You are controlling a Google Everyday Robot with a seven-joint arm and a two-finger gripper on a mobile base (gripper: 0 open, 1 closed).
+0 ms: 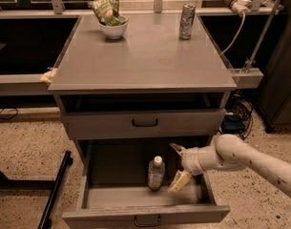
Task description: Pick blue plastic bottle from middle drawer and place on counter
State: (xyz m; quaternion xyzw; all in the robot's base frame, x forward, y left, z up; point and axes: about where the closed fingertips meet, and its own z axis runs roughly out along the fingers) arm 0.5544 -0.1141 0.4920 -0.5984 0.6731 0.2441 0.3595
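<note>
The blue plastic bottle [156, 173] stood upright on the floor of the middle drawer [145, 213], near the middle of its width and somewhat toward the right, its white cap on top. The drawer was pulled well out from the cabinet front, with its small black handle [147, 221] on the front panel facing the camera.

Just to the right of the bottle, inside the same drawer, was the gripper [178, 166]. It was released: its two pale fingers [180, 181] were spread wide, one toward the back of the drawer and one toward the front, both pointing left at the bottle. They lay beside the bottle and not around it, and a narrow gap showed between the bottle and the nearer fingertip. The white arm [240, 157] reached in from the right side over the drawer's right wall.

Above, the shallower upper drawer [145, 123] stood slightly out from the cabinet. On the counter [145, 61], a silver can [186, 21] stood upright near the back right corner, and a white bowl [113, 28] holding a green packet [107, 9] sat near the back left corner. A small yellow object [48, 76] lay at the counter's left edge near the front corner
</note>
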